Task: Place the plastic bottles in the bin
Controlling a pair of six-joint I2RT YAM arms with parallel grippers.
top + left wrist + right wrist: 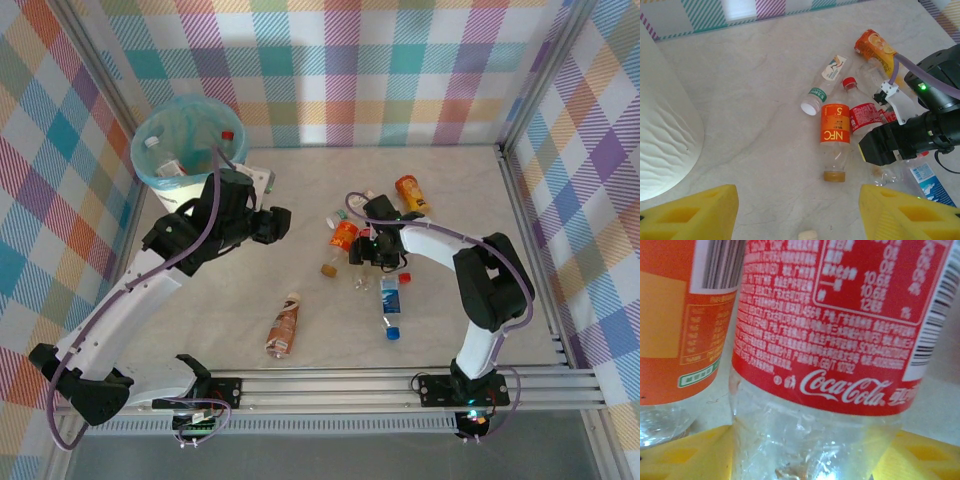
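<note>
Jaws of the right gripper (874,146) flank the red-labelled Coca-Cola bottle (825,340).

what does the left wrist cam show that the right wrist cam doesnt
Left wrist adds the white wall of the bin, a white-capped clear bottle, an orange-wrapped bottle and a blue-labelled bottle. Right wrist adds the fine print and barcode on the red-labelled cola bottle, which sits between the fingers of the right gripper. Shared: that cola bottle and the orange NFC bottle beside it.

The left arm (130,295) and right arm (440,238) are white with black joints, purple cables (902,59) and yellow finger pads (690,215).
</note>
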